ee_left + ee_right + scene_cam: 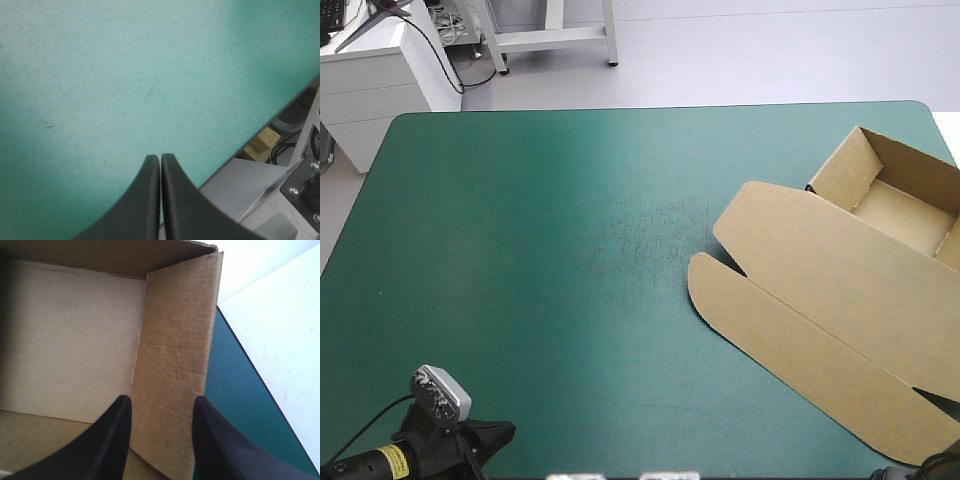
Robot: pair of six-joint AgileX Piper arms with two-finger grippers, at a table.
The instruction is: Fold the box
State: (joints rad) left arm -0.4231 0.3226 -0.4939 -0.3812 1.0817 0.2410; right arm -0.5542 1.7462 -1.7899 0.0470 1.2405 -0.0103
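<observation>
The brown box (840, 300) lies at the table's right side as an open tray (905, 215) with its lid spread flat toward the near edge. My left gripper (498, 433) hovers at the near left corner, far from the box; its black fingers meet in one arch (160, 159) over bare teal-green cover (125, 75). My right gripper (161, 402) is open, looking into the tray (75, 340). An upright side wall (175, 330) of the box stands just ahead of the gap between its fingers. In the high view only a dark bit of the right arm shows at the near right corner.
The teal-green table (540, 250) stretches left of the box. The left wrist view shows the table's edge (260, 130) close beside the left gripper. The box's side wall stands near the table's right edge (235, 390). A white cabinet (380, 80) stands beyond the far left corner.
</observation>
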